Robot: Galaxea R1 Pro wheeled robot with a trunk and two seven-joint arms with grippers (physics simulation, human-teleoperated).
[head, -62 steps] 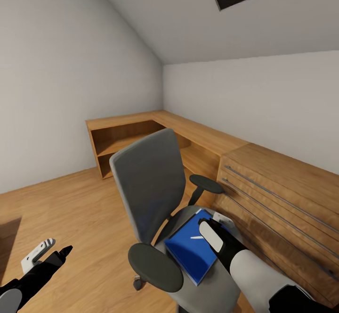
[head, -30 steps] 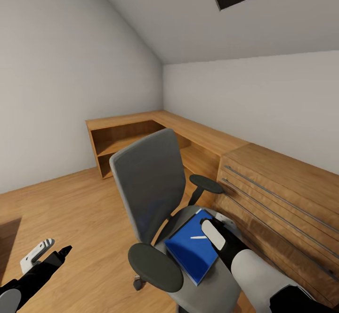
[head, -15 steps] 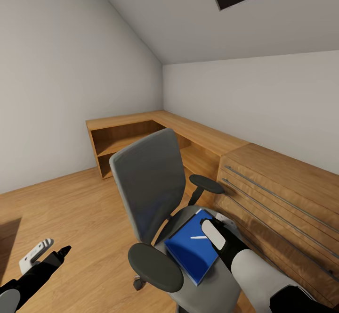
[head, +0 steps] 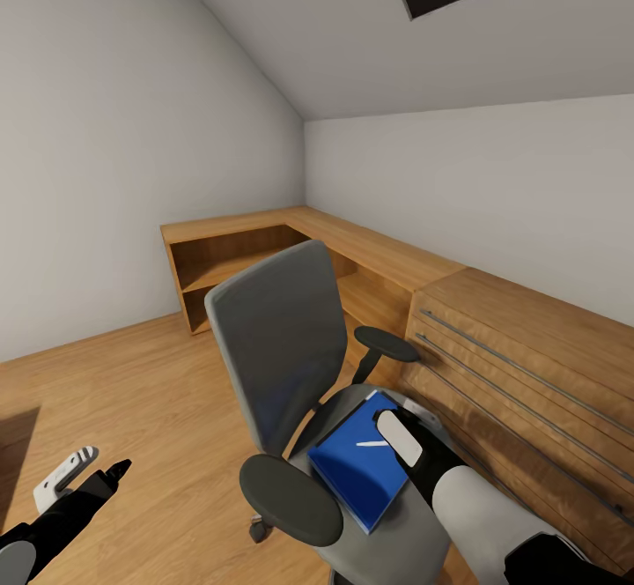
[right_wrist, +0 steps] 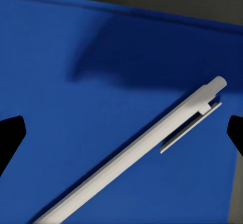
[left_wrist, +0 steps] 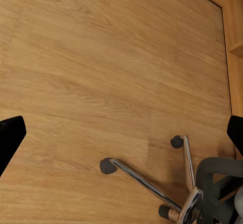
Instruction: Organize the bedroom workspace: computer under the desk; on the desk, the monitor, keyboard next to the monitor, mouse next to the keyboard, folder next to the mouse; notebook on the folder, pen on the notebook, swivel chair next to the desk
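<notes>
The swivel chair (head: 291,373) stands on a wooden floor (head: 132,391) beside a light wooden drawer unit (head: 528,365). The right pincer (right_wrist: 121,127) hangs wide open over the pen (right_wrist: 136,148) on the folder (right_wrist: 76,107). The left pincer (left_wrist: 121,133) is open above the floor.

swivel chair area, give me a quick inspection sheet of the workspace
surface: grey seat of the swivel chair, carrying the job's things
job's things: blue folder flat on the seat; white pen lying on it
clutter: nothing seen
end effectors: right end effector open, close above the pen, fingertips either side; left end effector open over the wooden floor, holding nothing
cables: nothing seen
surroundings: light wooden drawer unit right of the chair; wooden corner shelving behind; chrome chair base on casters
</notes>
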